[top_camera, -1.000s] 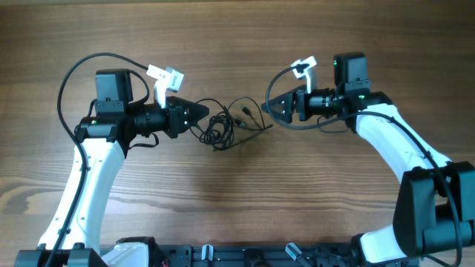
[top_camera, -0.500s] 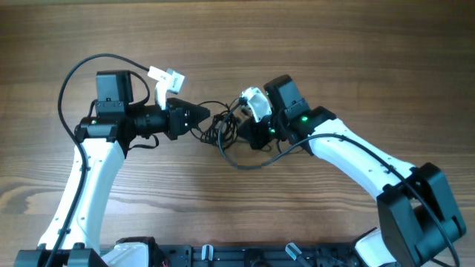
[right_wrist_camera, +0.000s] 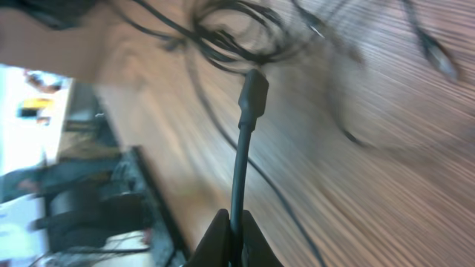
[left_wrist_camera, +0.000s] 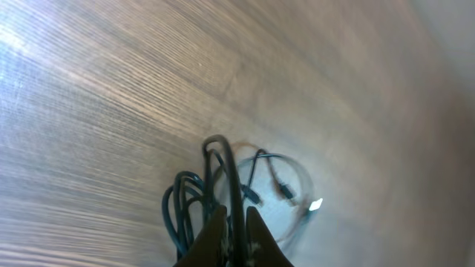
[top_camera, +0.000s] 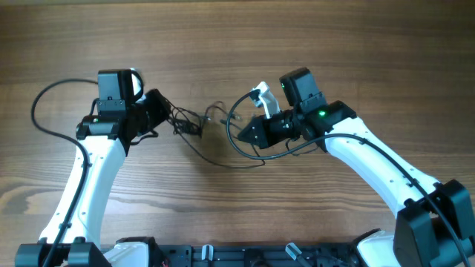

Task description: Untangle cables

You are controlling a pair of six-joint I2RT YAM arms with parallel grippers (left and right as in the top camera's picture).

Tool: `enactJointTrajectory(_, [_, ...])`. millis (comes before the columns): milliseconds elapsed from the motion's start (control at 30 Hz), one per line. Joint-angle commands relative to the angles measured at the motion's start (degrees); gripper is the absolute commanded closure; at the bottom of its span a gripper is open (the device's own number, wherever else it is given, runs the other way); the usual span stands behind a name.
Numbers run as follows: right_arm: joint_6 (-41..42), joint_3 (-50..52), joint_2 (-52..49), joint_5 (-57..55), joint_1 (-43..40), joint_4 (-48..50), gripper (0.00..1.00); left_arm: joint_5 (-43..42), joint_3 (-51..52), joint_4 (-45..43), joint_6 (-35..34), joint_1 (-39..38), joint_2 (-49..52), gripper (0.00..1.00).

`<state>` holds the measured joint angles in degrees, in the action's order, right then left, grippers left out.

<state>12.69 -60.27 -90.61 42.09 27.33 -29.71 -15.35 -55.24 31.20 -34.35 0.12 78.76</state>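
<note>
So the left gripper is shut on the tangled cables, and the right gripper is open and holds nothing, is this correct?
Not quite. The right gripper is shut too, pinching one cable a little short of its plug, as the right wrist view shows. The left gripper is indeed shut on the tangled cables.

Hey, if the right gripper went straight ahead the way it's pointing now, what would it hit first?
Probably the cable tangle held by the left gripper. The right gripper, shut on a cable, points roughly at it. Height is hard to judge from these views, so it might pass under the tangle.
</note>
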Motion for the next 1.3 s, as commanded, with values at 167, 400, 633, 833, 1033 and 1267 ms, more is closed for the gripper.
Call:
enactJointTrajectory(167, [32.33, -0.74, 0.98, -44.24, 0.02, 0.17, 0.0, -36.98, -0.15, -2.05, 28.15, -0.02, 0.22, 0.96])
enactJointTrajectory(400, [-4.74, 0.02, 0.98, -6.49, 0.07, 9.01, 0.0, -59.41, -0.15, -1.53, 46.1, 0.0, 0.22, 0.94])
enactJointTrajectory(633, [-14.16, 1.07, 0.39, 12.46, 0.07, 16.31, 0.19, -69.53, -0.15, -2.34, 46.16, 0.52, 0.22, 0.93])
enactJointTrajectory(833, [-11.74, 1.53, -4.66, 10.36, 0.07, 16.17, 0.89, -69.48, -0.17, -4.28, 45.92, 1.51, 0.22, 0.95])
enactJointTrajectory(1033, [16.92, 1.53, -5.18, -1.01, -3.37, 15.78, 0.96, -44.72, -0.15, -4.0, 23.52, 8.63, 0.22, 0.38])
enactJointTrajectory(1267, [38.8, 1.53, -5.18, -5.05, -3.63, 20.39, 0.96, -33.79, -0.15, 0.46, 14.53, 0.79, 0.22, 0.0])
